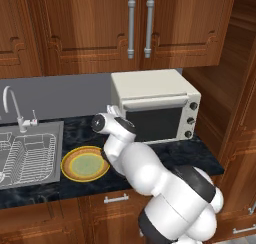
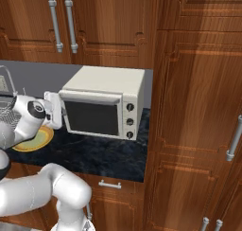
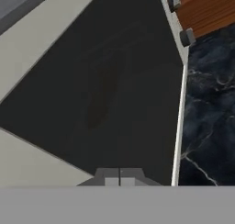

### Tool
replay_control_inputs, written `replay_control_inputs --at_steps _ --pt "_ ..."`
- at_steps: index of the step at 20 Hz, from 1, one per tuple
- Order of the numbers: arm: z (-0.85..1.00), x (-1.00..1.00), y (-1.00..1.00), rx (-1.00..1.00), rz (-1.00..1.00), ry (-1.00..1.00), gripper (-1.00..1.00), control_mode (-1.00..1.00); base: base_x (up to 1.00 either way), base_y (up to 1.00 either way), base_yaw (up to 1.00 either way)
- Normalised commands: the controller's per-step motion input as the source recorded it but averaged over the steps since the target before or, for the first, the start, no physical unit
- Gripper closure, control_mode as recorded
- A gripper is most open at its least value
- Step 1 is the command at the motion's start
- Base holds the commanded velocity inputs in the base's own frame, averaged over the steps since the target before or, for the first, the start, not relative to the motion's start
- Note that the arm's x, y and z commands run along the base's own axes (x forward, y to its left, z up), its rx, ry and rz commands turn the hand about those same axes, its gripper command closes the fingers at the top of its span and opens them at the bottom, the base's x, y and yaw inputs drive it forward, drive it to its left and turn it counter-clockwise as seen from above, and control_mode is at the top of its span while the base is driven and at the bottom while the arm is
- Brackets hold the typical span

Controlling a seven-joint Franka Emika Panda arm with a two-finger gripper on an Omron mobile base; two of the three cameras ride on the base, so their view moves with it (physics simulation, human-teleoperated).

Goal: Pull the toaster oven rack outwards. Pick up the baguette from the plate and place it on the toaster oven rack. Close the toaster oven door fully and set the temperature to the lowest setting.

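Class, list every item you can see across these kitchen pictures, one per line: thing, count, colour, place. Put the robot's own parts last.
toaster oven: one, cream-white, on the counter against the wall.
toaster oven door: one, dark glass in a cream frame, looks shut or nearly so.
knobs: three, dark, down the oven's right panel.
plate: one, yellow-orange rim with pale green centre, on the counter left of the oven; nothing on it.
counter: one, dark marbled.
sink: one, grey, far left.
dish rack: one, silver wire, in the sink.
tap: one, silver, behind the sink.
wall cabinets: brown wood, above.
claw: one, fingertips together, facing the door glass.
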Motion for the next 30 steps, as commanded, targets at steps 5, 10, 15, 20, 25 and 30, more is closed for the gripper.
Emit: replay_control_inputs --at_steps 5,10,15,20,25,30 --pt "0.0 0.24 -0.4 0.07 0.0 -0.03 1.0 -1.0 0.0 0.0 0.0" --pt "0.01 0.27 -0.36 0.06 0.0 -0.04 1.0 -1.0 0.0 0.0 0.0" --pt "0.15 -0.04 -0.29 0.11 0.01 -0.02 1.0 -1.0 0.0 0.0 0.0" --pt "0.39 -0.36 -0.19 0.11 0.0 -0.01 1.0 -1.0 0.0 0.0 0.0" --pt "0.48 -0.48 -0.12 0.08 0.0 0.0 1.0 -1.0 0.0 0.0 0.0" --pt "0.37 -0.63 -0.31 0.02 0.0 0.05 1.0 -1.0 0.0 0.0 0.0"
